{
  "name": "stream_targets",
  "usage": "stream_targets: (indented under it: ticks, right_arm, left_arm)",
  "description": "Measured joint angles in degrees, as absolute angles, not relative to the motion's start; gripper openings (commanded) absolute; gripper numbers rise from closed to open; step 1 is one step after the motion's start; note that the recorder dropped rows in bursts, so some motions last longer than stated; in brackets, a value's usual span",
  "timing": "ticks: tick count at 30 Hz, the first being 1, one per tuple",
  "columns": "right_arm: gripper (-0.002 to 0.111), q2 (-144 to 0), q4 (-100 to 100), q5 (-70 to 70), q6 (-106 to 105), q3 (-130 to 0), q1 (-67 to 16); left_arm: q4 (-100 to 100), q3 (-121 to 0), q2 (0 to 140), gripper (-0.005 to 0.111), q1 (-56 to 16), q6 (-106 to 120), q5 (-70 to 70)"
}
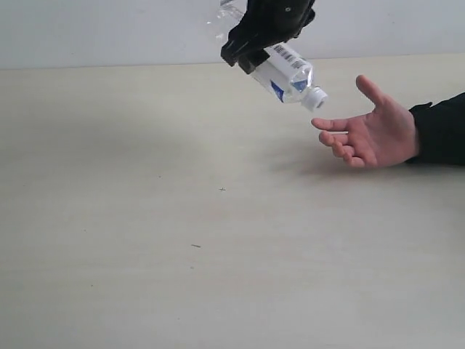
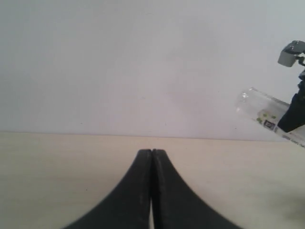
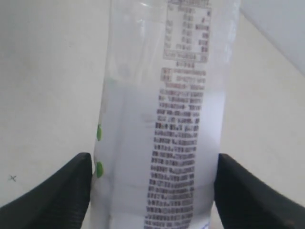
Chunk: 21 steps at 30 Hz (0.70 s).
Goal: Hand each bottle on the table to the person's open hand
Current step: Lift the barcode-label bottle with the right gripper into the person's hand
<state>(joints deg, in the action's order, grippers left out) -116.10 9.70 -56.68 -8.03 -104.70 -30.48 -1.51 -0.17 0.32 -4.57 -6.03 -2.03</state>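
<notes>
The bottle (image 1: 290,75) is clamped between the right fingers (image 3: 57,195), tilted cap-down in the air just beside the open hand (image 1: 374,134); left fingers (image 2: 138,191) are pressed together, empty. It is best lowered onto the palm before release. Barcode and blue mark noted on label; print blurred, unread.

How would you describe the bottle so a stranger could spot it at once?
Look above the far edge of the pale table, where a black gripper hangs. It clamps a clear bottle, tilted, white cap pointing toward the open hand. No other bottle shows; its label bears a barcode.
</notes>
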Motion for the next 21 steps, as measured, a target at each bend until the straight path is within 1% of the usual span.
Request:
stream_targets:
  ticks: [6, 10, 13, 21]
  right_arm:
    - [0.0, -111.1, 11.5, -68.6, 0.0, -104.8, -30.5]
    - [0.0, -107.1, 11.0, -69.3, 1.5, -101.0, -30.5]
    - [0.0, -104.0, 11.0, -69.6, 3.3, -95.4, -30.1]
    - [0.0, -101.5, 9.4, -70.2, 4.9, -84.5, -23.2]
  left_arm:
    - [-1.5, -0.2, 0.3, 0.0, -4.6, -6.0, -2.0]
    - [-1.5, -0.2, 0.3, 0.0, -4.6, -6.0, -2.0]
    - [-1.5, -0.2, 0.3, 0.0, -4.6, -6.0, -2.0]
    - [-1.5, -0.2, 0.3, 0.0, -4.6, -6.0, -2.0]
